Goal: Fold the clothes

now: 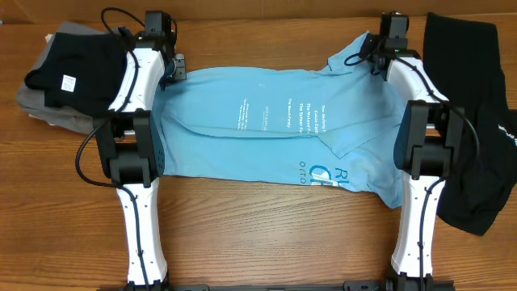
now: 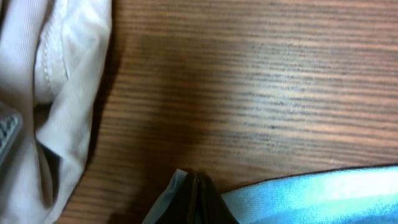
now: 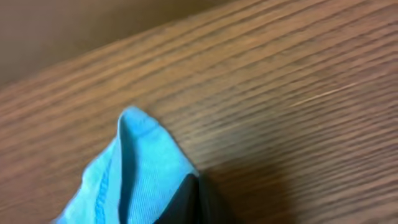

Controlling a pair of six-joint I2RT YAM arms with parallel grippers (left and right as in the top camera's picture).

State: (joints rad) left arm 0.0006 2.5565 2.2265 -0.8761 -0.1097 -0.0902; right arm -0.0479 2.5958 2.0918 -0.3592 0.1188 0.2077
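The light blue T-shirt lies spread across the middle of the wooden table, white print facing up. My left gripper is shut on the shirt's far left corner; the left wrist view shows the closed jaws pinching blue cloth. My right gripper is shut on the shirt's far right corner, a sleeve; the right wrist view shows the jaws closed on a blue hem. A black garment lies at the right edge.
A stack of folded clothes, black on top over grey, sits at the far left. Pale cloth from it shows in the left wrist view. Bare wood lies in front of the shirt.
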